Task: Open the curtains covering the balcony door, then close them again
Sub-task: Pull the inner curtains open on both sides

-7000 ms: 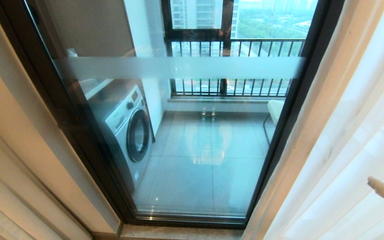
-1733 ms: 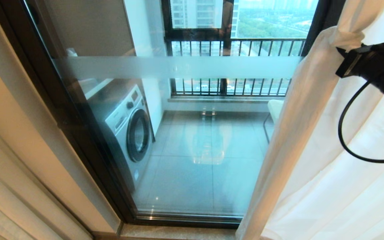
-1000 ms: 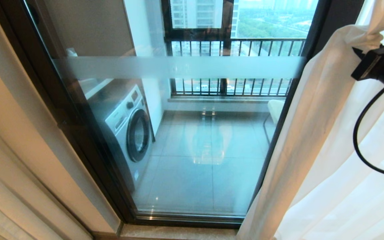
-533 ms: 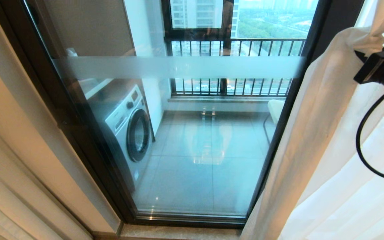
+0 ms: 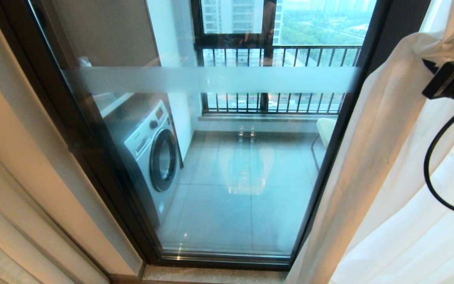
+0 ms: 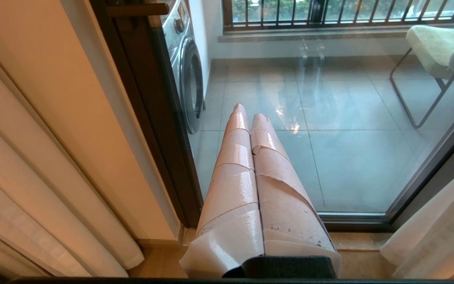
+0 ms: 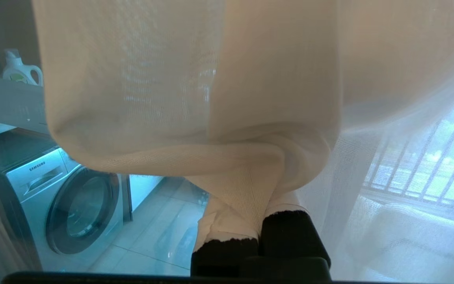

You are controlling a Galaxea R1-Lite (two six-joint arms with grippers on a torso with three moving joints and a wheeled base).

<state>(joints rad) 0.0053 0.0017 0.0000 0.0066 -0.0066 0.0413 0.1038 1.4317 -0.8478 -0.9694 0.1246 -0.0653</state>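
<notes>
My right gripper (image 7: 250, 215) is clamped on a bunched fold of the sheer curtain (image 5: 373, 165), high up at the right side of the balcony door (image 5: 219, 157), and the cloth drapes over my fingertips so that I cannot see them. The curtain's beige-hemmed edge hangs along the door's right frame post, and the glass pane with its frosted band (image 5: 211, 80) is bare, with the washing machine (image 5: 148, 150) and the balcony tiles showing through it. I judge this to be the opening pull, nearly finished. To do it well I should draw sideways along the rail and not downward, so the sheer fabric slides rather than strains, and keep my grip firm, since the weave looks slippery. My left gripper (image 6: 246, 114), fingers pressed together and empty, points idly at the lower glass.
</notes>
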